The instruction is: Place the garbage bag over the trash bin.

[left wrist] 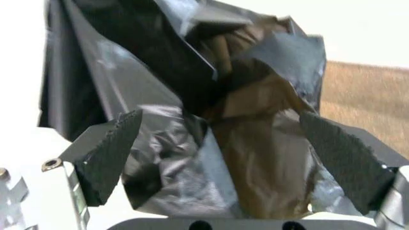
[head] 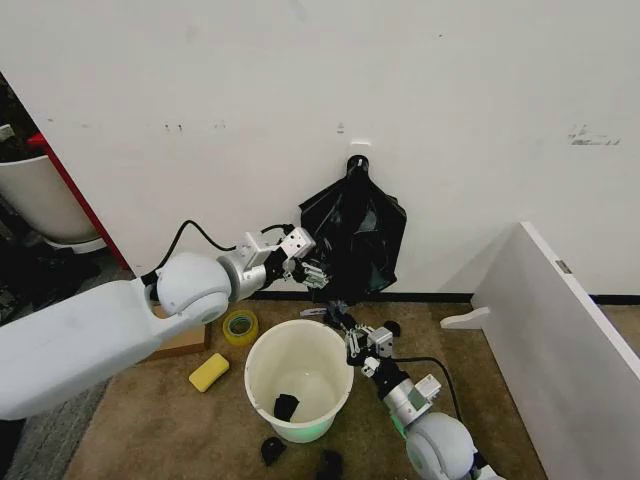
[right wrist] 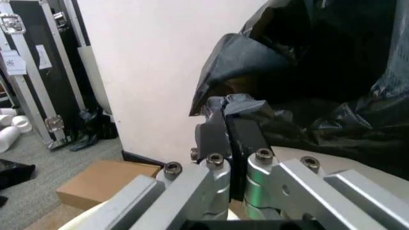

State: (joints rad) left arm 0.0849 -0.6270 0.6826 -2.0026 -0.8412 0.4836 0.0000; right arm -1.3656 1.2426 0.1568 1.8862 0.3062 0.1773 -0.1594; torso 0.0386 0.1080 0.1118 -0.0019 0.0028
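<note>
On the floor at the left lay a cardboard box (head: 178, 343), a roll of yellow tape (head: 240, 327) and a yellow sponge (head: 208, 372), none of them part of the job. Above them the left arm reached across toward the wall, and the left claw (head: 312, 270) stood at the left edge of the garbage bag (head: 353, 240). In the left wrist view its two padded fingers (left wrist: 105, 155) were spread wide, with rumpled black plastic lying between them but not yet pinched, so that claw held nothing.

The bag itself hung against the white wall from a small hook (head: 359, 150), bunched at the top and loose below, its lowest folds reaching down toward the floor. Just below and a little left of it stood the trash bin (head: 262, 358), upright on the brown carpet, its mouth bare; a small dark scrap (head: 286, 406) lay on its bottom, and two more dark scraps (head: 272, 450) lay on the carpet in front of it.

The right arm came up from the lower right, beside the bin's rim, and the right claw (head: 343, 318) was at the bag's bottom edge. The right wrist view showed its jaws pressed together on a fold of the black plastic.

By my reading, the task was at an early stage: one corner was gripped, the other side was about to be taken, and the bag still had to come off the hook, be opened and be drawn over the bin's rim.
</note>
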